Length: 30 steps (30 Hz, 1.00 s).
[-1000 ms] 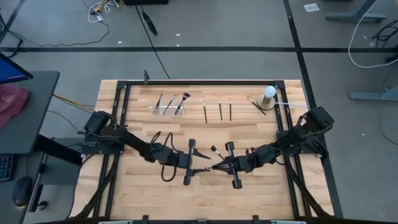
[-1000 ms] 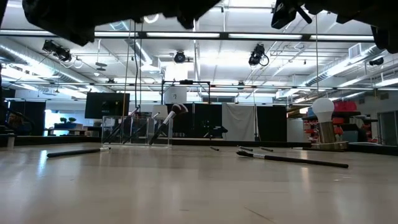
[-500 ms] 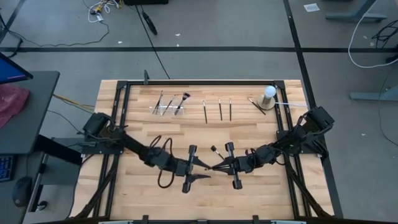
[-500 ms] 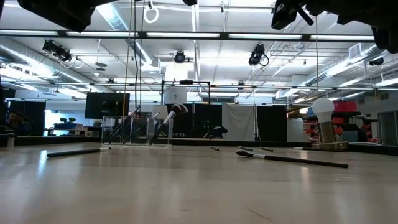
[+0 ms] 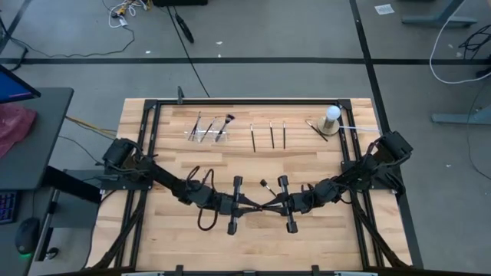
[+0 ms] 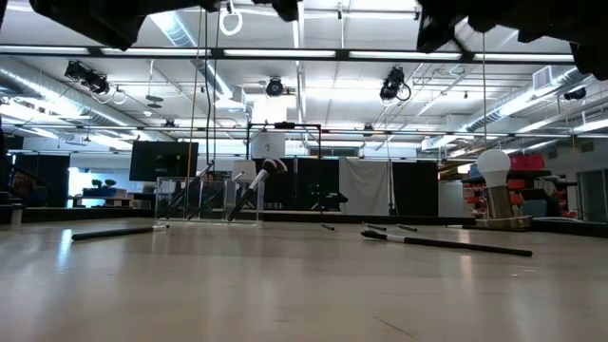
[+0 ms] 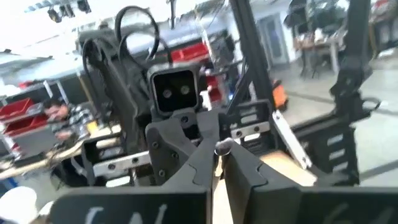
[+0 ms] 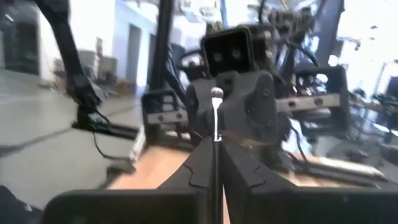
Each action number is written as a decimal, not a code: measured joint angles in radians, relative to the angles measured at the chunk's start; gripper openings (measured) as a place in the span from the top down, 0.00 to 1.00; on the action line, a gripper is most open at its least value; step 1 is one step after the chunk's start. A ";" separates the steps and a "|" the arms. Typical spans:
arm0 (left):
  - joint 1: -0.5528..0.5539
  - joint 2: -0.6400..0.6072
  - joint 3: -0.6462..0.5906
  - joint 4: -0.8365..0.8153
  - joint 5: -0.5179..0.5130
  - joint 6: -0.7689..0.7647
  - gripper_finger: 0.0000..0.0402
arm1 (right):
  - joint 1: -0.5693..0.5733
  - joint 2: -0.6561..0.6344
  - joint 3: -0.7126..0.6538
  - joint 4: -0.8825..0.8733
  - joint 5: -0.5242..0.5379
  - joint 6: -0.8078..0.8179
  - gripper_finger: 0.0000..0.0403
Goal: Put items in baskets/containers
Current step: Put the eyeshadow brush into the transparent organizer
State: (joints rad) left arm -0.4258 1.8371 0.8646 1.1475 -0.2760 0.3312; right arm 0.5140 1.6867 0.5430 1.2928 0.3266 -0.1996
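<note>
In the high view the two arms meet at the lower middle of the counter point(image 5: 322, 165). The left hand point(image 5: 247, 205) and the right hand point(image 5: 273, 205) face each other tip to tip, with a thin brush point(image 5: 261, 205) spanning between them. In the right wrist view the right hand point(image 8: 216, 163) has its fingers drawn narrow around the brush point(image 8: 216, 134), whose handle runs up between them to a small rounded end, the left arm's wrist camera just behind it. In the left wrist view the left hand point(image 7: 216, 163) is likewise pinched narrow, with the same brush point(image 7: 219, 149) at its tips and the right arm's camera facing it. Both hands appear to hold this one brush.

A second brush point(image 5: 265, 185) lies on the counter just above the hands. Toward the upper part of the frame, three brushes point(image 5: 271, 136) lie side by side, well apart from the hands. To their left stands the clear holder point(image 5: 209, 129) with a few brushes leaning in it; in the low view it shows at centre left as a holder point(image 6: 204, 199). At the upper right sits a white bulb point(image 5: 331, 115) on a base, with a brush beside it.
</note>
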 joint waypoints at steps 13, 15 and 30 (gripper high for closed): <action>-0.054 -0.326 0.000 -0.688 -0.586 -0.135 0.96 | 0.061 -0.131 -0.044 -0.235 0.608 0.025 0.76; -0.040 -0.390 0.000 -0.837 -0.688 -0.221 0.96 | 0.052 -0.131 -0.052 -0.234 0.600 0.065 0.75; 0.495 -0.676 0.000 -1.557 -0.376 -0.558 0.96 | -0.048 -0.058 -0.066 -0.263 0.414 0.298 0.75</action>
State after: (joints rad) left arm 0.0695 1.1610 0.8642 -0.4092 -0.6516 -0.2270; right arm 0.4662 1.6282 0.4774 1.0300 0.7407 0.0980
